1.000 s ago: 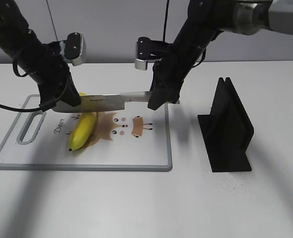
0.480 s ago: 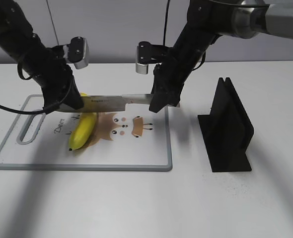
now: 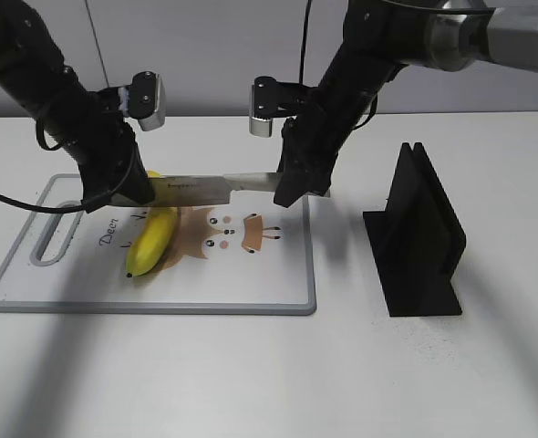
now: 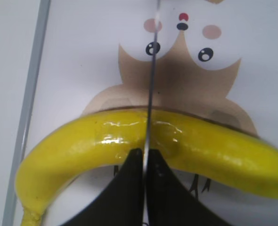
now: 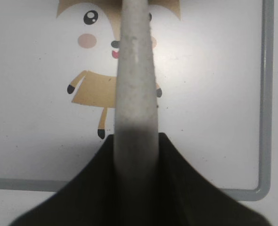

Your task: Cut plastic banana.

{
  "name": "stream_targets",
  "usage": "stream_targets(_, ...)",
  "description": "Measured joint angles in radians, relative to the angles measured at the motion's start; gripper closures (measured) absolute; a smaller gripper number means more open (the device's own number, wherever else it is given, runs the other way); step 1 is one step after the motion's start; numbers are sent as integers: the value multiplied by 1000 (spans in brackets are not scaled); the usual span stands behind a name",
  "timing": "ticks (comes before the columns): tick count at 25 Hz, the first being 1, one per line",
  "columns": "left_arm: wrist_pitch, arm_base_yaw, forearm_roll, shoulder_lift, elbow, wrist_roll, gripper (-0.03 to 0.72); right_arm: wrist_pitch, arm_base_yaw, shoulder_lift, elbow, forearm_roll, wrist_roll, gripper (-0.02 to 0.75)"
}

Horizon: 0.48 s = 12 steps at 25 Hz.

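The plastic banana lies glossy yellow on the white cutting board, over a cartoon deer print. A knife is held level across the banana's far part. My left gripper is shut on the blade's tip end. My right gripper is shut on the grey handle. In the left wrist view the blade shows edge-on between the jaws, crossing the banana. I cannot tell if it touches. In the right wrist view the handle runs out from the jaws over the board.
A black knife stand stands on the white table to the right of the board. The board has a grey rim and a handle slot at its left end.
Both arms shifted their pose very slightly. The knife stays in the same place over the banana, and both grips are unchanged.
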Motion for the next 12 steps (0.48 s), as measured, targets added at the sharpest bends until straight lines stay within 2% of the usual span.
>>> stream_targets(12, -2, 0, 0, 0, 1, -1, 686, -1, 0, 0, 0, 0, -1, 554)
